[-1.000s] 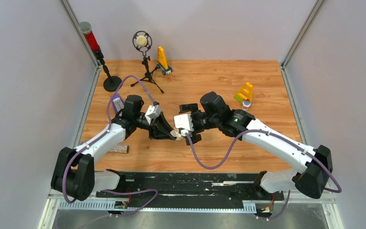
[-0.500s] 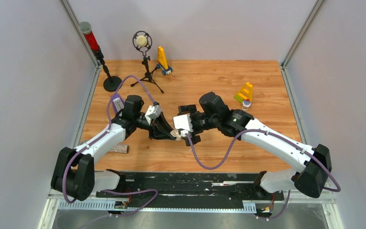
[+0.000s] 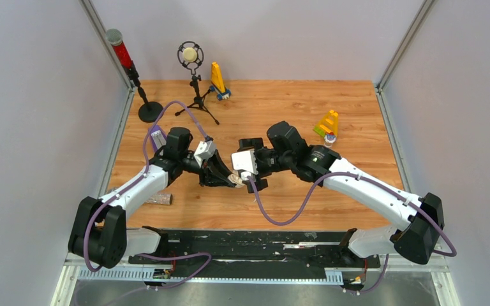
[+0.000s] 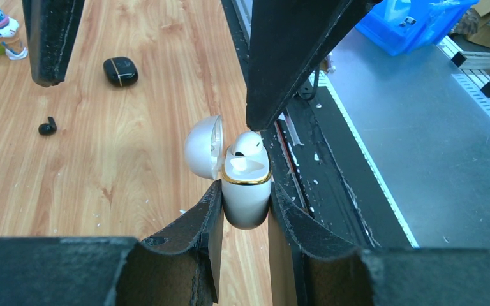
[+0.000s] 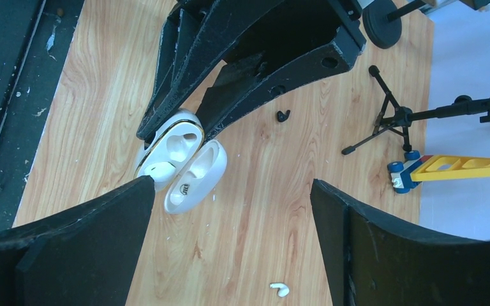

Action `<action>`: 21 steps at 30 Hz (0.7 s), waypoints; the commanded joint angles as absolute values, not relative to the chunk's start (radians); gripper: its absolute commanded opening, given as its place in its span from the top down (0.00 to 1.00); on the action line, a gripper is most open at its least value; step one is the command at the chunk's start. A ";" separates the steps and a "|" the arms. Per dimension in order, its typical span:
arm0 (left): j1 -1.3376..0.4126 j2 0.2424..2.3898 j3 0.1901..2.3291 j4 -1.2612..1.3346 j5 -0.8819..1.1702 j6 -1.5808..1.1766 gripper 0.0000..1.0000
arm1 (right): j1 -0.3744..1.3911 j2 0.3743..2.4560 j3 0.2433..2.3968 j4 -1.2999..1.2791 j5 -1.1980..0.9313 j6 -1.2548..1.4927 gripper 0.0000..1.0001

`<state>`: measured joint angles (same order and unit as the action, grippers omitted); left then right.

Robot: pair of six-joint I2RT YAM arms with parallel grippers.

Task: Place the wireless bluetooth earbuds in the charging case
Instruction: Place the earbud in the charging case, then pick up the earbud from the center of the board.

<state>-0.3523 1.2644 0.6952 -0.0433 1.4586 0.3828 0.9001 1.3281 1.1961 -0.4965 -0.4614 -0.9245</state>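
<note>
My left gripper (image 4: pixel 245 189) is shut on the body of a white charging case (image 4: pixel 245 204) with a gold rim, held above the table with its lid (image 4: pixel 203 148) open. One white earbud (image 4: pixel 249 143) stands in a slot of the case, its head above the rim. My right gripper (image 5: pixel 233 188) is open, and the tip of one finger (image 4: pixel 281 70) is right at that earbud. Another white earbud (image 5: pixel 280 290) lies loose on the wood below. A black earbud (image 4: pixel 47 127) and a closed black case (image 4: pixel 120 71) lie farther off.
A microphone on a tripod (image 3: pixel 192 64), a red microphone on a stand (image 3: pixel 125 58), a yellow toy (image 3: pixel 217 79) and a yellow-green toy (image 3: pixel 327 123) stand at the back. A small brown roll (image 3: pixel 159 199) lies front left. A black rail (image 3: pixel 255 245) runs along the near edge.
The right gripper has edged slightly left, closer to the case. The left gripper still holds the case in the same place.
</note>
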 commanded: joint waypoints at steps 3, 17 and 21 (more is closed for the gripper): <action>-0.356 1.256 0.736 -0.055 1.493 0.416 0.69 | 0.905 1.333 1.218 -0.461 -0.476 -0.917 0.05; -0.356 1.257 0.745 -0.081 1.497 0.438 0.69 | 0.907 1.347 1.245 -0.444 -0.464 -0.888 0.05; -0.355 1.266 0.762 -0.098 1.485 0.444 0.70 | 0.895 1.322 1.353 -0.476 -0.318 -0.820 0.02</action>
<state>-0.3508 1.2644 0.7071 -0.0864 1.4464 0.4141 0.9028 1.3731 1.2232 -0.5205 -0.4572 -0.8871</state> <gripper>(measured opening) 0.344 0.956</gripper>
